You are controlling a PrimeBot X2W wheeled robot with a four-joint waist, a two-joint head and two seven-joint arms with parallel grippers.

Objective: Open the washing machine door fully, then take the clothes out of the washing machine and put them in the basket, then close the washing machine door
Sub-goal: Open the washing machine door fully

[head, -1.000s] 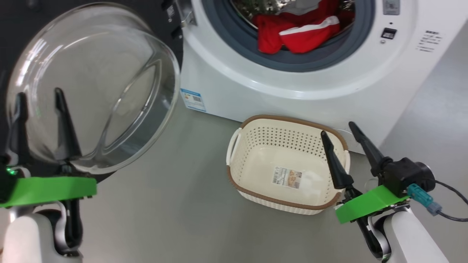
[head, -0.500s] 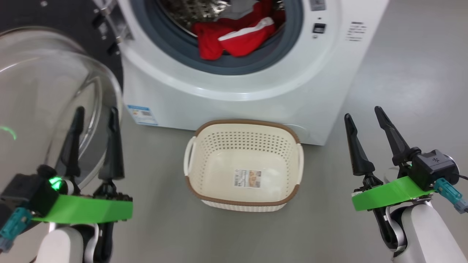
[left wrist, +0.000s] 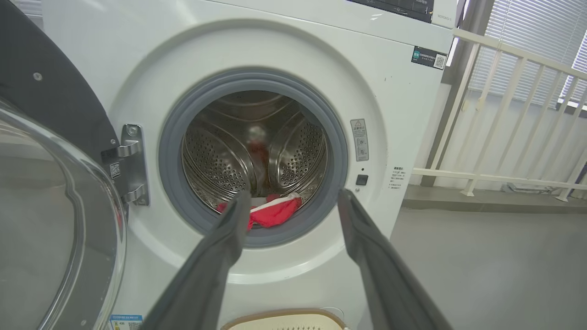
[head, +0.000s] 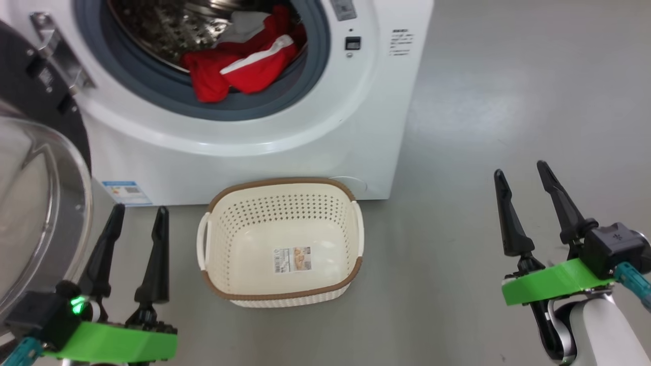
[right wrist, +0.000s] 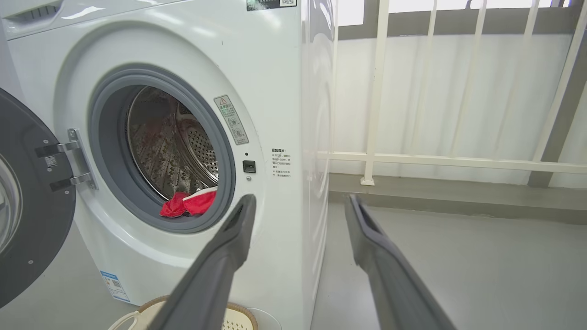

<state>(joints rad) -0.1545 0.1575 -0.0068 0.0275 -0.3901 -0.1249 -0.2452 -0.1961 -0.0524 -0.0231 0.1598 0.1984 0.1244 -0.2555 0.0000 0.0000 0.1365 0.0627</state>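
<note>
The white washing machine [head: 356, 127] stands with its door [head: 40, 203] swung wide to the left, the glass bowl facing out. Red clothes [head: 239, 66] with white trim lie at the drum's front lip, a white piece behind them. On the floor in front of the machine sits the cream basket [head: 277, 183], with nothing in it but a sticker. My left gripper [head: 141, 209] is open and empty, between the door and the basket. My right gripper [head: 520, 169] is open and empty over the floor, right of the basket. In the left wrist view my left gripper [left wrist: 294, 195] points at the clothes [left wrist: 275, 213].
Grey floor spreads to the right of the machine. A pale railing [right wrist: 458, 160] with a low ledge runs behind it on the right. The open door [right wrist: 27, 220] juts out on the left at drum height. A blue label [head: 127, 190] marks the machine's base.
The head camera has swung, so machine, door and basket now sit further left in its view. My left fingers no longer overlap the door glass. Both grippers stay open and empty.
</note>
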